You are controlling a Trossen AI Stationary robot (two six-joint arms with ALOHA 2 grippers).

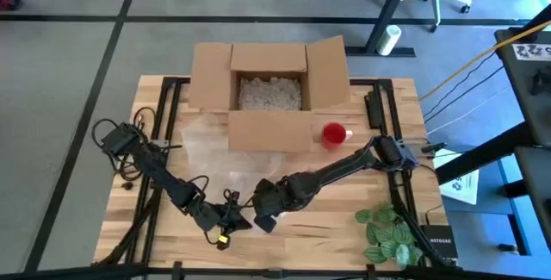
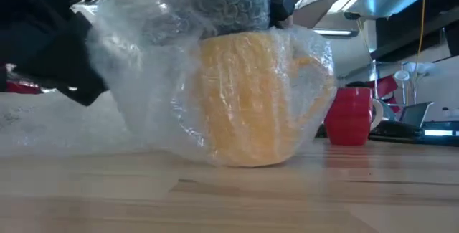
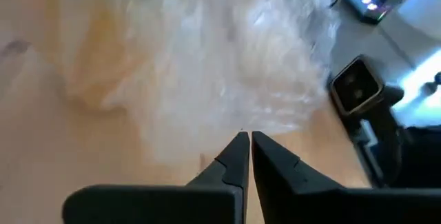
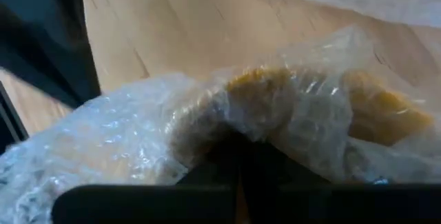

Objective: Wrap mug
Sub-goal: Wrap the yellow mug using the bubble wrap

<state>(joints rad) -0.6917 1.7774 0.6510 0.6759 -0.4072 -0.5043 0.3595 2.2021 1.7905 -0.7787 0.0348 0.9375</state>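
While the yellow ceramic mug stood upright on the light wooden slatted table near its front edge, a clear bubble wrap sheet was draped over and around it, handle side toward the red mug. Right gripper was directly on top of the yellow mug, coming down from above; its fingers were pushed into the wrap at the mug's rim and appeared pinched on the plastic, though the wrist view showed them mostly buried, so that is a best reading. Left gripper sat just beside the bundle on the table's left side, fingertips nearly together with only a thin gap, touching or almost touching the edge of the wrap, holding nothing clearly. Red mug stood well apart, next to the open brown cardboard box with white packing fill. Green leafy plant lay at the front right corner.
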